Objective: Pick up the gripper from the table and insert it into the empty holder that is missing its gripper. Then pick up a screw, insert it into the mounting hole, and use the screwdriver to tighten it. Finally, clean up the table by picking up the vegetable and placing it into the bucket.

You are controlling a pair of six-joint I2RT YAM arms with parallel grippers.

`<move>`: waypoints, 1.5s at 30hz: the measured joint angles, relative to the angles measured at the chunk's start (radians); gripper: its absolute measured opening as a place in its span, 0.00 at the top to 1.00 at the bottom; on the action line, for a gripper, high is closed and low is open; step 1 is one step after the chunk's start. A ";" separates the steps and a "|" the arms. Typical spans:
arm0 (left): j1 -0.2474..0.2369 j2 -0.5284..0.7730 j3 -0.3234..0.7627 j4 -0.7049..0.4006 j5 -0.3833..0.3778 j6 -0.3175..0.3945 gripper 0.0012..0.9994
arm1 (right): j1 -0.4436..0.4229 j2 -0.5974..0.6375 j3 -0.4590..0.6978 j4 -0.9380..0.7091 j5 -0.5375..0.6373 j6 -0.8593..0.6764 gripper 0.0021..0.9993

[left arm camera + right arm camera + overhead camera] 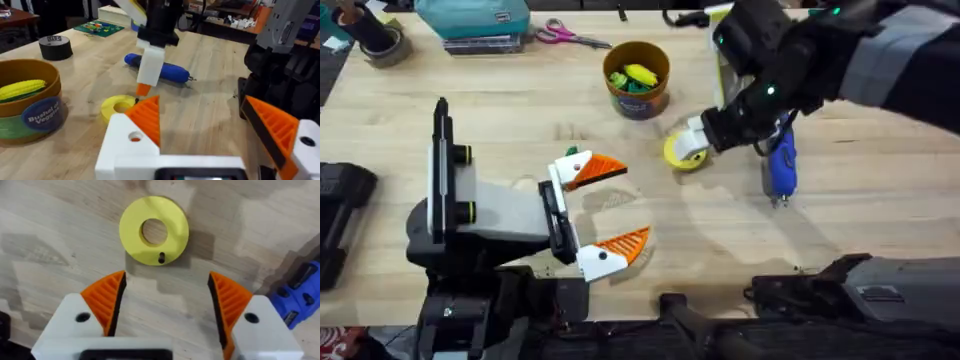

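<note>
Right pincer held open just above yellow disc w/ small black screw, blue screwdriver laid just right, left pincer spread open, nothing gripped, near-left on surface, bucket set far-centre.

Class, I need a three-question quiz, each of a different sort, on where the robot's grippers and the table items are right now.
1. True or false: the right gripper is open above the yellow disc.
2. What lies in the bucket? A) scissors B) toy vegetables C) tape roll
3. Fill in: the small dark screw sits on the ____.

Key: 1 true; 2 B; 3 yellow disc, with the blue screwdriver lying beside it.
</note>
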 joint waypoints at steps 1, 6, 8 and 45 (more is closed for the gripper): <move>0.000 0.000 0.000 0.000 0.000 0.000 0.01 | 0.000 0.000 -0.015 0.016 0.000 0.001 0.04; 0.000 0.000 0.000 0.000 0.000 0.000 0.01 | 0.002 0.002 -0.057 0.066 0.001 0.008 0.12; 0.000 0.000 0.000 0.000 0.000 0.000 0.01 | 0.007 0.011 -0.059 0.074 0.001 0.008 0.15; 0.000 0.000 0.000 0.000 0.000 0.000 0.01 | 0.052 0.098 -0.063 0.147 0.030 0.012 0.77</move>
